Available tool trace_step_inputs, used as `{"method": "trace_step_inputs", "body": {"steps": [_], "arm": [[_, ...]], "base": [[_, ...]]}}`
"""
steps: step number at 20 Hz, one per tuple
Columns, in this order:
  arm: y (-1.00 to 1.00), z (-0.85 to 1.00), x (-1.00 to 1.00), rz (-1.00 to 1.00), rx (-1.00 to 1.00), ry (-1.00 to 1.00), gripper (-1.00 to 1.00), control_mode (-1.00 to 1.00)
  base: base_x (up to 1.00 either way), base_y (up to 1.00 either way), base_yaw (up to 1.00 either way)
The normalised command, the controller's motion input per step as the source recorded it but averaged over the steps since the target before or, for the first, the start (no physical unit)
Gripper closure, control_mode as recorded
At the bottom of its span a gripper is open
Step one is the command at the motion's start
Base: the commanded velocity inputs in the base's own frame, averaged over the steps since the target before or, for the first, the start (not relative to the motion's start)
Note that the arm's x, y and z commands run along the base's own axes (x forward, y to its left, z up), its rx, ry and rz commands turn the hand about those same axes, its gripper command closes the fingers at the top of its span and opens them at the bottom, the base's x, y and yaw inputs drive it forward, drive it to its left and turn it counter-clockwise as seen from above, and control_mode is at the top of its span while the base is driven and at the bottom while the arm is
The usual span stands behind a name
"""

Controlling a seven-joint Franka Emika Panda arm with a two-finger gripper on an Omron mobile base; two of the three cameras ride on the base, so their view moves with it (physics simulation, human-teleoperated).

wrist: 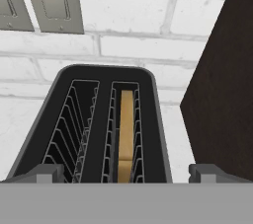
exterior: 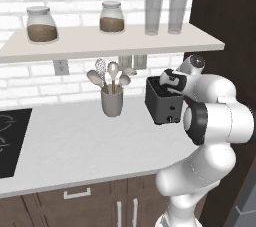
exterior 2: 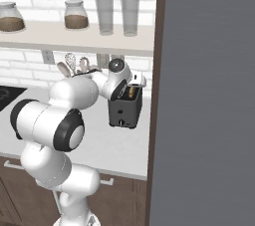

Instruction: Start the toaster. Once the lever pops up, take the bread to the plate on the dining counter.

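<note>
The dark grey toaster [exterior: 162,105] [exterior 2: 124,111] [wrist: 89,119] stands on the pale worktop against the white brick wall, beside a dark tall panel. A tan slice of bread [wrist: 127,124] [exterior 2: 132,91] sits upright in its right-hand slot; the left-hand slot is empty. My gripper [wrist: 127,172] [exterior: 168,84] [exterior 2: 128,84] hovers just above the toaster's top, open, one fingertip over the toaster's left-hand slot, the other past its right edge, and nothing between them. The plate and the dining counter are out of view.
A grey utensil cup [exterior: 112,102] with spoons and a whisk stands left of the toaster. Above is a shelf [exterior: 100,43] with jars and glasses. A black cooktop [exterior: 10,141] lies far left. The dark panel [exterior: 225,21] [wrist: 222,94] rises close on the right.
</note>
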Motion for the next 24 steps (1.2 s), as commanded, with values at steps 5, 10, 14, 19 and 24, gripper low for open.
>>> {"method": "trace_step_inputs", "body": {"steps": [5, 10, 14, 19, 24], "arm": [[0.00, 0.00, 0.00, 0.00, 0.00, 0.00, -1.00, -1.00], [0.00, 0.00, 0.00, 0.00, 0.00, 0.00, -1.00, -1.00], [0.00, 0.00, 0.00, 0.00, 0.00, 0.00, -1.00, -1.00], [0.00, 0.00, 0.00, 0.00, 0.00, 0.00, -1.00, -1.00], [0.00, 0.00, 0.00, 0.00, 0.00, 0.00, -1.00, -1.00]], "base": [[0.00, 0.00, 0.00], [0.00, 0.00, 0.00], [0.00, 0.00, 0.00], [0.00, 0.00, 0.00], [0.00, 0.00, 0.00]]}}
